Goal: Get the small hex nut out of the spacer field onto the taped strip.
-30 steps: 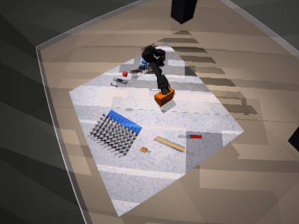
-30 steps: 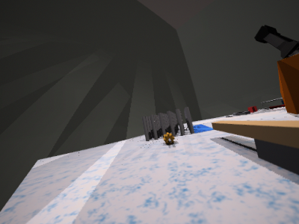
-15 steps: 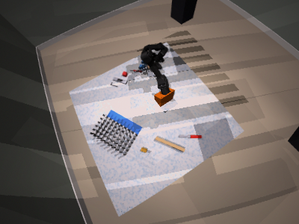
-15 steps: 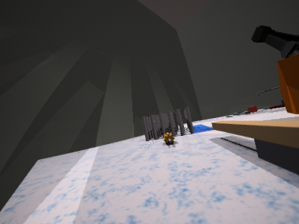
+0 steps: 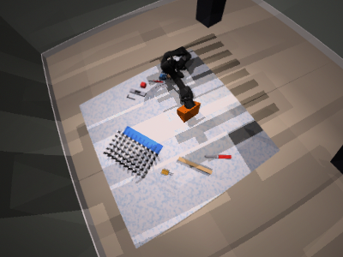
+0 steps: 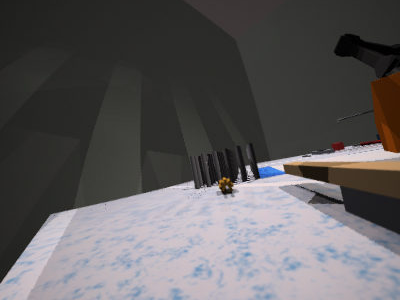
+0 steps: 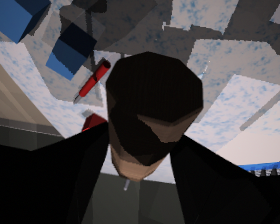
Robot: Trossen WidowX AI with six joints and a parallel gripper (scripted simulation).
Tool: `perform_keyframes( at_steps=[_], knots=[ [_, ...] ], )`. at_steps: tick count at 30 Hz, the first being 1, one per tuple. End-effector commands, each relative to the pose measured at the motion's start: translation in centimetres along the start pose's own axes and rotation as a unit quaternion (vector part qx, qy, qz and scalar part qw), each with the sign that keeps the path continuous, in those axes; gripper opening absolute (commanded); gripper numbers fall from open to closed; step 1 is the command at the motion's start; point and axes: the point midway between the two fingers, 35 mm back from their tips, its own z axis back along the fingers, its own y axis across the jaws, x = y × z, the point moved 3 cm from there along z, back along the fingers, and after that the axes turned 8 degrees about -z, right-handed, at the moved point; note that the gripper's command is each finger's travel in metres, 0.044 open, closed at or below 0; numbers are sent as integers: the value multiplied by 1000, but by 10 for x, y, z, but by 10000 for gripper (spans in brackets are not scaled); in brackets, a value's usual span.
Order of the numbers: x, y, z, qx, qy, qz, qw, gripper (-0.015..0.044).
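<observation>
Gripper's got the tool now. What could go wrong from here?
1. The gripper is shut on the tool's dark handle. Its thin shaft sticks out and might sweep the red cube when swung.
2. The spacers stand tightly packed, so dragging between them could tip one.
3. A small brass piece beside the field could get knocked in.

Arm folded back, pincer (image 7: 146,160) clamped on a dark tool (image 7: 153,106), apparently.
</observation>
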Motion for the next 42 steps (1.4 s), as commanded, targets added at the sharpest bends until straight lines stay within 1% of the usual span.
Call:
perform_keyframes(
  at_steps=[1,23,42],
  knots=[
    [-5,-5,-10,-26,4,2,1000,0],
    [-30,-39,-69,-190,3,24,981,0],
    [-56,-72,-108,-289,-29,68,955,0]
  ],
)
